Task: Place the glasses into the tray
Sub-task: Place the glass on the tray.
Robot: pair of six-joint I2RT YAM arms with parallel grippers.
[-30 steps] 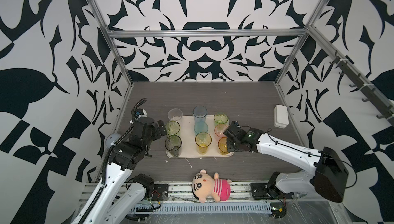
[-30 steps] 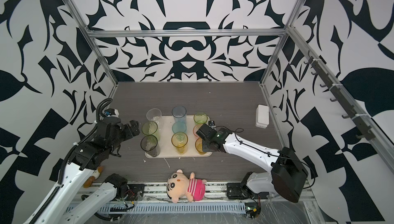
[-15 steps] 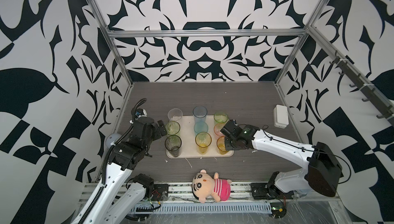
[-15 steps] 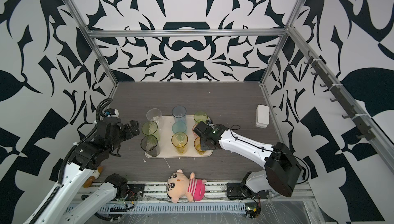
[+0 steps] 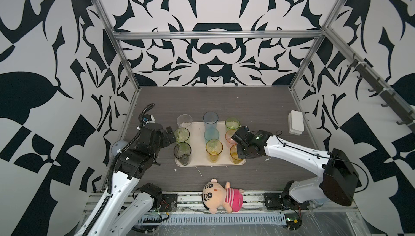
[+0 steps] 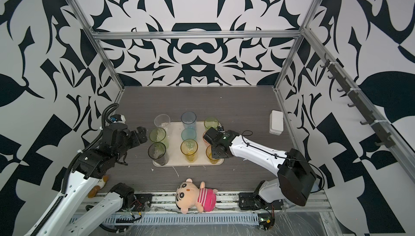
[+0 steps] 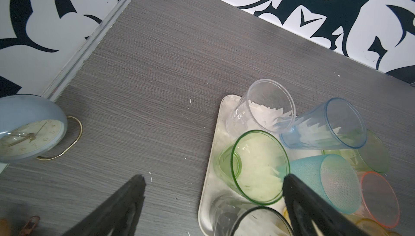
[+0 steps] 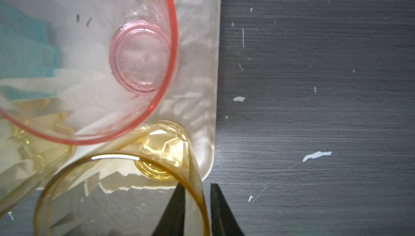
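A plush doll (image 5: 222, 197) in a pink striped shirt lies at the near edge of the grey table (image 5: 247, 102). A small white box (image 5: 296, 122) sits by the right wall. A pale-blue clock (image 7: 29, 129) stands near the left wall, and white scraps (image 8: 316, 155) dot the tabletop.

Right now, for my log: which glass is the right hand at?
The amber glass at the tray's near right corner: only its wall stands between the right hand's fingers.

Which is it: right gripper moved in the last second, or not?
Yes. In both top views the right gripper has shifted slightly away from the white box, further in over the tray edge by the amber glass.
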